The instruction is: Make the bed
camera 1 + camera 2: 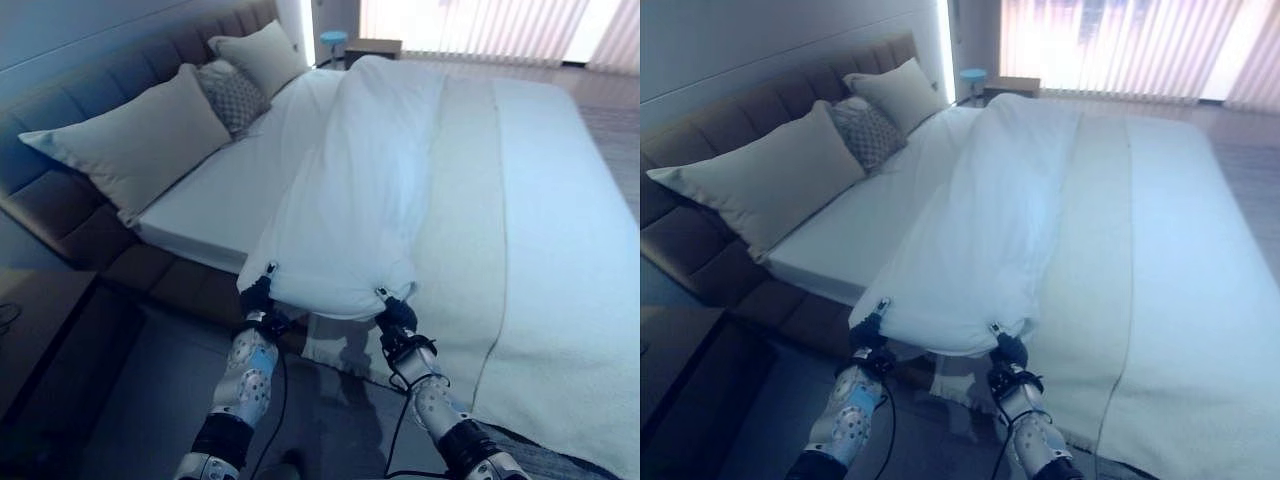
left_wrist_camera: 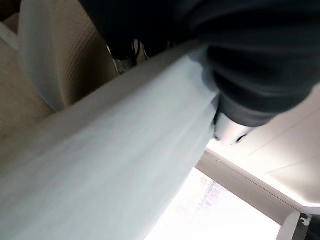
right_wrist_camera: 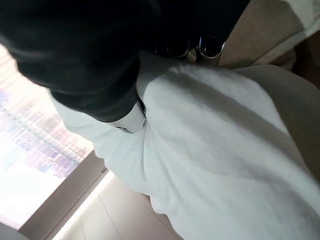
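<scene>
Both the left hand [image 1: 262, 298] and right hand [image 1: 396, 313] clenched the duvet [image 1: 350, 200] edge, its length stretching away across the bed.

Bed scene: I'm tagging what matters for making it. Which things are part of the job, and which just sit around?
Job: white duvet, gripped at its near edge by left hand and right hand; bed; pillows.
Around: bedside table, blinds.

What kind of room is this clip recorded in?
A bedroom, possibly a hotel room: a wide bed with a padded headboard, pillows, and a white duvet that both hands, left and right, grip at its edge. Vertical blinds cover a window.
</scene>
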